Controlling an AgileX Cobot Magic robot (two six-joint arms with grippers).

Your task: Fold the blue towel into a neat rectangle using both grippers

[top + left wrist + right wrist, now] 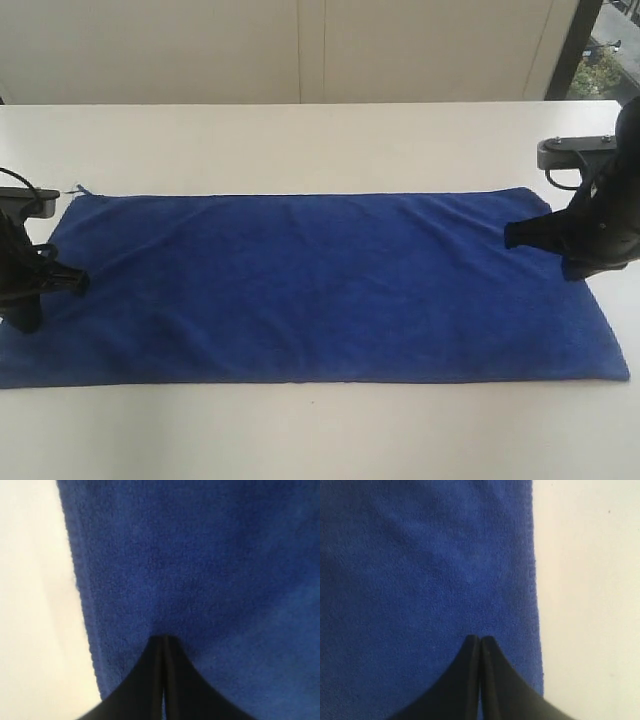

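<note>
Two pairs of black fingers are pressed tight together, with no gap and no cloth showing between them. The black claw-shaped left gripper [162, 640] points its closed tip at the long royal-blue terry towel [320, 290], just inside the left short hem. The matching black right gripper [480, 639] does the same just inside the right short hem. Whether the left tip touches the pile or hangs just above it cannot be told, while the right tip hangs clear of it.

The towel lies spread flat and unfolded, lengthwise across the plain white tabletop [300, 140]. It has only faint ripples, and a small loose thread [80, 189] sticks out at its far left corner.

No fold has been made, so the likely next need is a grasp at each end, and several things could go wrong. Closed jaws dragged over the terry would push it into wrinkles rather than lift it. Both tips sit inboard of the hems, so a pinch from there may gather a bunch of cloth instead of a clean edge. If one end then rises sooner or higher than the other, the fold line will run skewed and the rectangle will come out crooked.
</note>
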